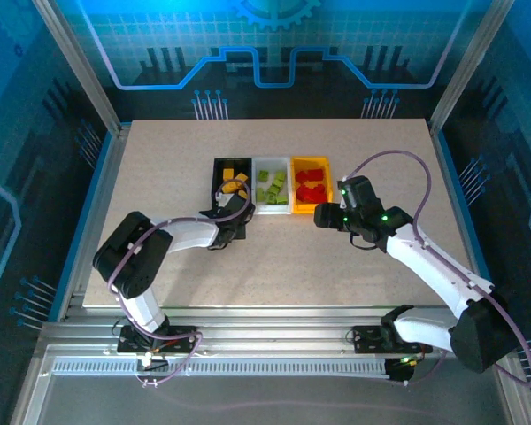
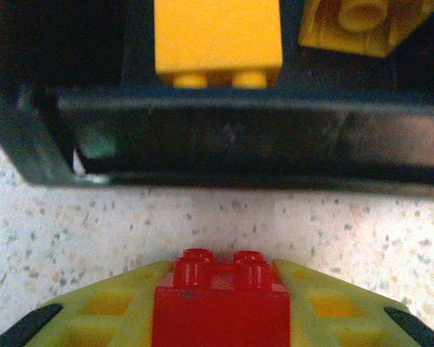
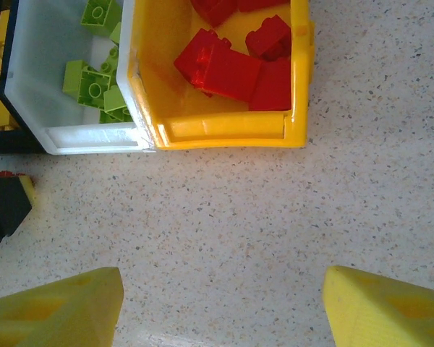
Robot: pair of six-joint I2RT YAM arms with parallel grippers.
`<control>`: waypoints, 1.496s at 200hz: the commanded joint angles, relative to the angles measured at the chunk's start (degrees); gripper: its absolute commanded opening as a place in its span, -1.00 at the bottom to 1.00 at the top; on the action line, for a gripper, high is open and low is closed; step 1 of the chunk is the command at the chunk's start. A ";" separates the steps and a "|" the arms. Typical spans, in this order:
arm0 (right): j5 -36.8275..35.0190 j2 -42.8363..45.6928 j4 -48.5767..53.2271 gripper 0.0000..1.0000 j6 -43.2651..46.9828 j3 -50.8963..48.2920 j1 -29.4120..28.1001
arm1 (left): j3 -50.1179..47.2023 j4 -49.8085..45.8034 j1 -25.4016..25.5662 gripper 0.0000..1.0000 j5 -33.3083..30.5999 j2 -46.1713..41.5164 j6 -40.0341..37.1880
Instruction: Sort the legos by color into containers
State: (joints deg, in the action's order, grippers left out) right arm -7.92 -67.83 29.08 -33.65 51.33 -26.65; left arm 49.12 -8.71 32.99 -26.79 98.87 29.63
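The left gripper point(image 1: 234, 211) pinches a red brick point(image 2: 220, 307) by its flat sides, at 6 o'clock of the black bin point(image 2: 239, 137). The right gripper point(image 3: 220, 296) stands wide and empty. The brick looks light, stiff and slick, so a square hold suits it, and the yellow bin point(image 3: 224, 131) lies toward 3 o'clock.

2 arms point(image 1: 429, 266): white links point(image 1: 190, 232), black joints point(image 1: 128, 257), purple cables point(image 1: 396, 155), yellow grid-patterned fingers point(image 3: 58, 307).
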 commanded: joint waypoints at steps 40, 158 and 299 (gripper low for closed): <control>-2.74 1.67 0.36 0.48 -1.06 -0.62 0.19 | 3.25 -4.99 10.26 -0.30 2.62 -10.14 1.62; -3.31 4.68 2.40 0.48 -1.30 -3.16 1.87 | 45.90 -4.48 9.63 -0.16 16.86 19.64 0.46; -5.50 -26.69 3.00 0.47 -2.31 7.75 3.55 | 2.11 -0.87 8.36 0.98 11.22 -18.84 7.72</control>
State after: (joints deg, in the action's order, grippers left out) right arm -8.60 -89.84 30.48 -33.85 54.94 -23.88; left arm 56.73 -7.84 41.52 -12.82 85.30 35.73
